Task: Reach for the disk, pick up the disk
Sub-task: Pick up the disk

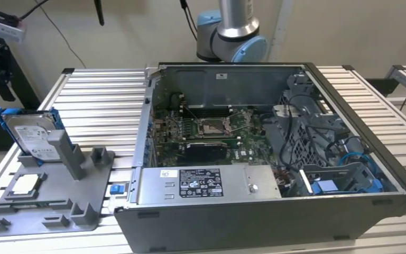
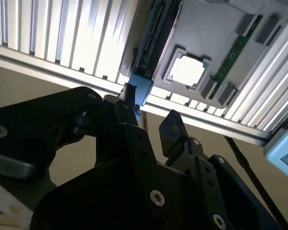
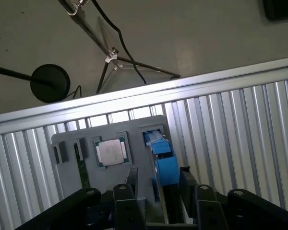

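At the exterior view's left, the disk (image 1: 32,135) stands upright in a grey holder (image 1: 83,169). The gripper (image 3: 159,176) hangs over it, spread wide. It looks reached but not yet grasped.

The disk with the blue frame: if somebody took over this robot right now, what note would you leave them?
Gripper: open, holding nothing, lined up with the disk in both wrist views.
The disk stands upright in the grey holder, at the exterior view's left, beside the open computer case.
Done: the reach looks close to complete.
Left: the disk is not yet gripped or lifted.
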Controlling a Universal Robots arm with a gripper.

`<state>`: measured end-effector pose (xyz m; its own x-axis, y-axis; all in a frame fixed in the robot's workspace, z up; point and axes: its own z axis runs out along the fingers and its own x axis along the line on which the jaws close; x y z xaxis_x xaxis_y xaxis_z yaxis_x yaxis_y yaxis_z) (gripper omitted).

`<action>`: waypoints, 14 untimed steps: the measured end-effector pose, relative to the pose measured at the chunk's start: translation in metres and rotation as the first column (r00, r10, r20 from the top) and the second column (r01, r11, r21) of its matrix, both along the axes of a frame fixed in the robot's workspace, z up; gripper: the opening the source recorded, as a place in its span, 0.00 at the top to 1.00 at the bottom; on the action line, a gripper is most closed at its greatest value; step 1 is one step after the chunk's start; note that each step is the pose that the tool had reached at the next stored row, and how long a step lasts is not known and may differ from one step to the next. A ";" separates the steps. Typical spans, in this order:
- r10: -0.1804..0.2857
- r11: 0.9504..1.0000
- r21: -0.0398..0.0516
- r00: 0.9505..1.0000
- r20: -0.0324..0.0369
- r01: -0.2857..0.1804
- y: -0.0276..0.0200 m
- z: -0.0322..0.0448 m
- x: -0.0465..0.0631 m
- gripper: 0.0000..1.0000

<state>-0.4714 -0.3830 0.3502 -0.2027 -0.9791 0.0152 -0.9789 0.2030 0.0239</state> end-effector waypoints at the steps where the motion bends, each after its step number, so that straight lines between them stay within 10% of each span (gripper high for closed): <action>1: 0.003 1.000 0.000 1.000 0.000 -0.003 0.0003 -0.0012 0.000 0.00; 14: 0.045 0.999 0.000 0.999 0.000 -0.045 0.0038 -0.0190 0.003 0.00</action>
<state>-0.4683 -0.3793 0.3311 -0.1585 -0.9872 0.0152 -0.9870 0.1588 0.0237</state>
